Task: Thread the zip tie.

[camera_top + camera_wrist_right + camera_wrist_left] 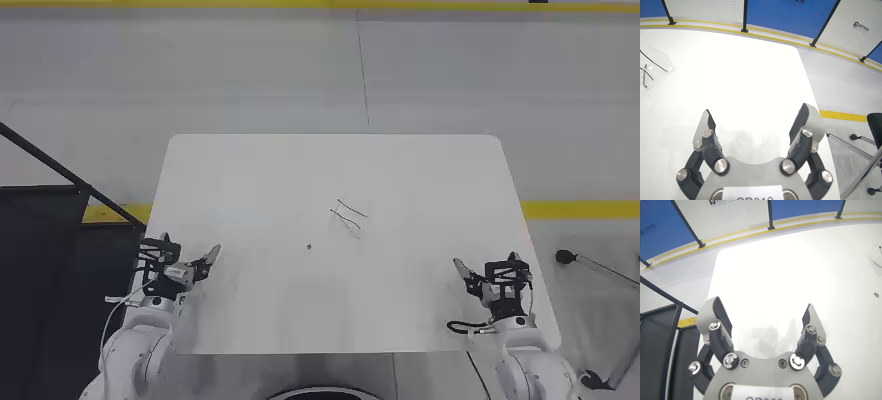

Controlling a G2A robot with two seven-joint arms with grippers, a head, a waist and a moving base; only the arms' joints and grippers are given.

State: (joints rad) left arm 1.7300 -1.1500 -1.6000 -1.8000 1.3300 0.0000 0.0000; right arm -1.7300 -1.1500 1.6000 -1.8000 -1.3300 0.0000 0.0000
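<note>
Both sets of jaws spread wide, empty: my left gripper (762,306) and right gripper (755,108) sit well apart from the zip ties (348,218).

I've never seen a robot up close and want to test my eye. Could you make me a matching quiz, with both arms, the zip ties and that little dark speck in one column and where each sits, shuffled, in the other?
Things:
1. left arm
2. right arm
3. zip ties
4. dark speck

Places:
A. around the middle of the table
B. at the table's near right corner, jaws open
C. alone, a little nearer the robot than the ties
D. at the table's near left corner, jaws open

Pairs: 1-D, 2-B, 3-A, 4-C.
</note>
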